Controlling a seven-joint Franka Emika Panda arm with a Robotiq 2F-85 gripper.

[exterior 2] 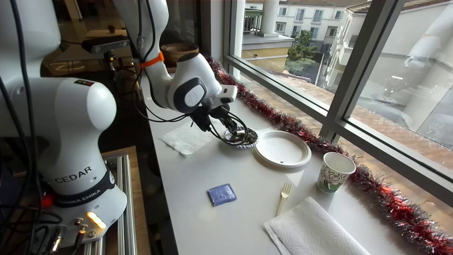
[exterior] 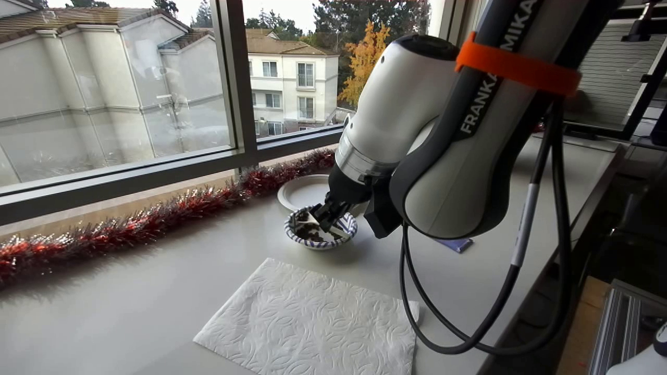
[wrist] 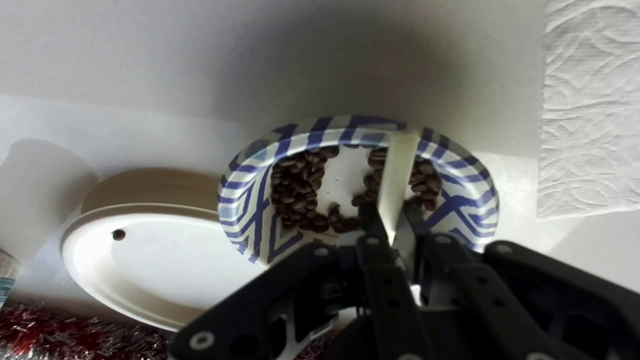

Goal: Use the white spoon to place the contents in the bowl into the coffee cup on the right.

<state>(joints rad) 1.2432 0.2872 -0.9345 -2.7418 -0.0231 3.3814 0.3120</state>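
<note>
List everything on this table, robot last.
Round paper bowl: one, blue-white, on table
Round plate: at least one, white, beside bowl
Coffee beans: many, brown, in bowl; one on plate
Spoon: one, white, in tool
Paper cup: one, white-green, near plate
Fork: one, cream, near cup
Square packet: one, blue, on table
Paper towels: two, white, on table
Tinsel garland: one, red, along window
Wooden bowl: one, tan, background
Robot arm: one, white, overhead
Tool: one, black, gripping spoon
</note>
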